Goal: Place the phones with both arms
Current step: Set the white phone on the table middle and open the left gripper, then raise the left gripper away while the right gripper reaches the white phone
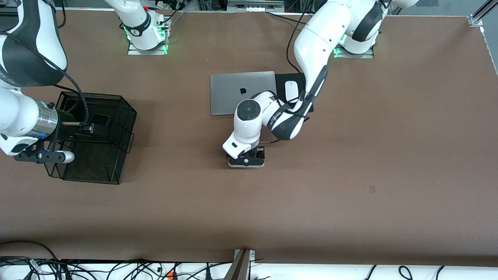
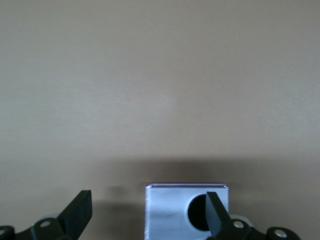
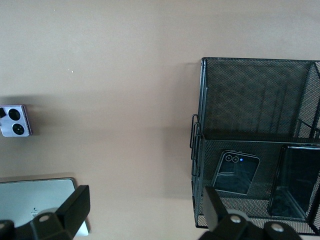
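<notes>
A small lavender-white phone [image 1: 246,164] lies flat on the table in the middle, nearer to the front camera than the laptop. My left gripper [image 1: 247,155] hangs just over it. In the left wrist view the left gripper [image 2: 147,200] is open, the phone [image 2: 170,212] sits off-centre by one finger [image 2: 216,215], and the other finger stands well clear. A small black phone [image 3: 236,172] and a long slim black phone [image 3: 300,182] lie in the black mesh basket [image 3: 200,150]. My right gripper [image 3: 145,200] is open with nothing in it, up over that basket [image 1: 124,112].
A closed grey laptop [image 1: 241,91] lies toward the robots' bases, with a white mouse [image 1: 291,90] on a black pad [image 1: 282,79] beside it, under the left arm. The basket stands at the right arm's end of the table.
</notes>
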`<action>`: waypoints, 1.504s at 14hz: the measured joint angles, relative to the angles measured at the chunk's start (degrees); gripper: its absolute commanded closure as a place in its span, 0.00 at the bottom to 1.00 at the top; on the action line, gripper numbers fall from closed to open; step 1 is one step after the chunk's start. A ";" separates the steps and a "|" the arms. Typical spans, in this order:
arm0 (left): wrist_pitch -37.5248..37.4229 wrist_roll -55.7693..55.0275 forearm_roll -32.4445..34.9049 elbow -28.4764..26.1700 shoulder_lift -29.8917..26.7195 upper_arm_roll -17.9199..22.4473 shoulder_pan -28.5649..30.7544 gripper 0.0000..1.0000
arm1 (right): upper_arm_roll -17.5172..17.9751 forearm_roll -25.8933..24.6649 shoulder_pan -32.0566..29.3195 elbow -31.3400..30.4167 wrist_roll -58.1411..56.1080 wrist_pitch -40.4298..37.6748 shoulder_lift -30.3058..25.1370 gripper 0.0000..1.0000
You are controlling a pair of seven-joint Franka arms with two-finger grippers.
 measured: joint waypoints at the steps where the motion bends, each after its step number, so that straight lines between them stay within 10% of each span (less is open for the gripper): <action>1: -2.87 0.12 0.00 0.13 -1.33 0.06 0.38 0.00 | 0.00 0.00 0.00 -0.01 0.00 -0.36 0.00 0.00; 12: -35.97 22.08 4.42 0.20 -16.50 2.50 15.28 0.00 | 0.69 0.03 0.61 -0.02 0.80 -1.40 -0.03 0.00; 21: -38.34 42.60 5.19 -10.84 -34.21 2.63 29.88 0.00 | 1.74 0.21 17.31 -0.65 20.83 7.65 3.25 0.00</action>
